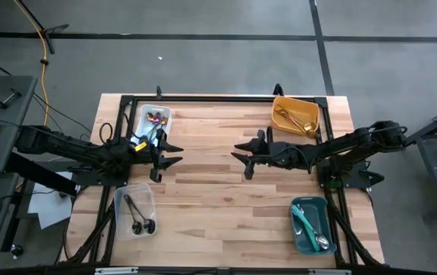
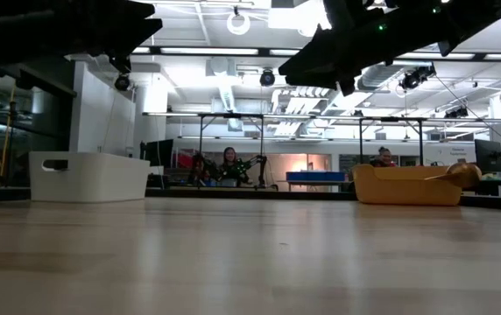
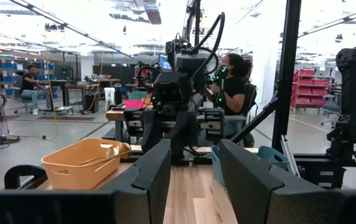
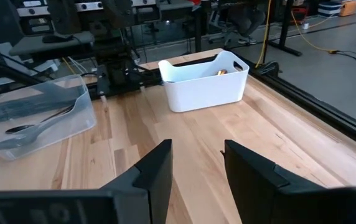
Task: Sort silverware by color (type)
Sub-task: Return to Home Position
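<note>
The wooden plank table (image 1: 218, 191) is pale and striped along its length, framed by black rails. Both dark arms reach in from the sides and hang level above its middle. The left end effector (image 1: 174, 153) sits just beside the white bin, its fingers spread apart and holding nothing. The right end effector (image 1: 240, 152) faces it across a bare stretch of table, fingers likewise parted and empty.

Four rectangular plastic bins stand near the corners. The orange bin (image 1: 295, 101) is at the far right, and the gold spoons (image 1: 295, 120) lie slanted across its floor. From table height, one gold bowl pokes over its rim.

The teal bin (image 1: 296, 229) is at the near right. The teal-handled utensils (image 1: 310, 225) lie along its length, with handles toward the far edge and shiny silver ends toward the near edge.

The transparent bin (image 1: 119, 206) is at the near left. The black spoons (image 1: 136, 214) run lengthwise in it, with thin handles toward the far edge and round bowls toward the near edge. The right wrist view shows them only as a hazy shape through the clear wall.

The white bin (image 1: 142, 122), opaque with cut-out grips, is at the far left. The rainbow spoons (image 1: 155, 118) lie in it with their bowls at the far end and their handles running toward the left end effector, which covers their tips. An exact count in any bin is hard to make out. The left wrist view shows parts of the teal bin on both sides of its own right-hand finger.
</note>
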Robot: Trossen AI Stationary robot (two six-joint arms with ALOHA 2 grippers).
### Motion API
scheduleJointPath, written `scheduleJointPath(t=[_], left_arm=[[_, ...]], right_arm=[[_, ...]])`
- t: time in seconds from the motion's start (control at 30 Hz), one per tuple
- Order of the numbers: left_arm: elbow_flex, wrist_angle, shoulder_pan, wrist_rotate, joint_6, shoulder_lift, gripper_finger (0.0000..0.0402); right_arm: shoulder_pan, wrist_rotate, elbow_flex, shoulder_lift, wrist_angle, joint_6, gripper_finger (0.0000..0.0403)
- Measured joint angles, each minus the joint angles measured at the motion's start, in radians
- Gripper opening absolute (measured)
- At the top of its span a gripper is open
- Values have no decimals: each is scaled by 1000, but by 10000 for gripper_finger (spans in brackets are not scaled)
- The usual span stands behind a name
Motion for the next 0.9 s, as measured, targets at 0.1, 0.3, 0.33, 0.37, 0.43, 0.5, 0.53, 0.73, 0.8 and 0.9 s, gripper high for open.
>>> scheduleJointPath(t=[0.1, 0.3, 0.33, 0.37, 0.43, 0.5, 0.53, 0.73, 0.8, 0.9], left_arm=[[0, 0, 0, 0, 0, 0, 131], [0, 0, 0, 0, 0, 0, 131], [0, 0, 0, 0, 0, 0, 131], [0, 0, 0, 0, 0, 0, 131], [0, 0, 0, 0, 0, 0, 131], [0, 0, 0, 0, 0, 0, 131], [0, 0, 0, 0, 0, 0, 131], [0, -3, 0, -16, 23, -7, 131], [0, -21, 1, -29, 17, -37, 131], [0, -119, 4, -44, 51, -115, 131]], right_arm=[[0, -1, 0, 0, 0, 0, 140], [0, 0, 0, 0, 0, 0, 140], [0, 0, 0, 0, 0, 0, 140], [0, 0, 0, 0, 0, 0, 140], [0, 0, 0, 0, 0, 0, 140], [0, 0, 0, 0, 0, 0, 140], [0, 0, 0, 0, 0, 0, 140], [0, 0, 0, 0, 0, 0, 140], [0, 0, 0, 0, 0, 0, 140], [2, -7, 0, 0, -9, 0, 140]])
